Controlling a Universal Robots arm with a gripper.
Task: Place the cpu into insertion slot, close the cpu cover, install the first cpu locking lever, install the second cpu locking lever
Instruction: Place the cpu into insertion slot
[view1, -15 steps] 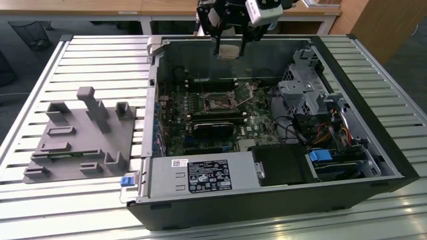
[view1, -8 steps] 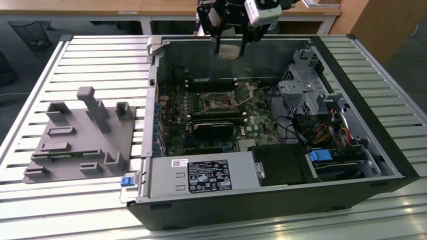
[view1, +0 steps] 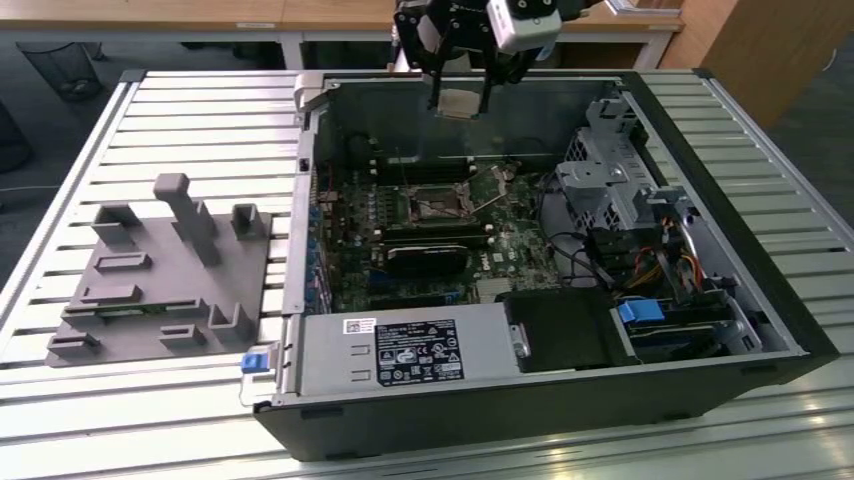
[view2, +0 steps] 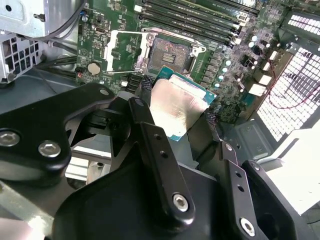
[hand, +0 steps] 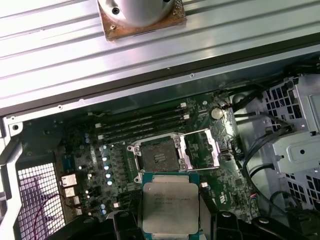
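Exterior view, top centre of the frame: my hand (view1: 461, 98) hangs above the far wall of the open computer case (view1: 310, 150), which lies on the slatted table (view1: 187, 120). Its two fingers (view2: 150, 130) are closed on opposite edges of the cpu (view2: 176, 107), whose metal top faces the camera in both wrist views; the chip is well clear of the board. The insertion slot (hand: 157, 155) sits bare and dark amid the green board, just left of centre in the exterior frame. The cpu cover (hand: 200, 149) lies swung open just beside it. My judgement for this placing step: I keep the chip level and square its edges to the socket rim in the first wrist view. I lower it straight with no sideways slide across the contacts, easing the grip only once it lies flat inside the rim
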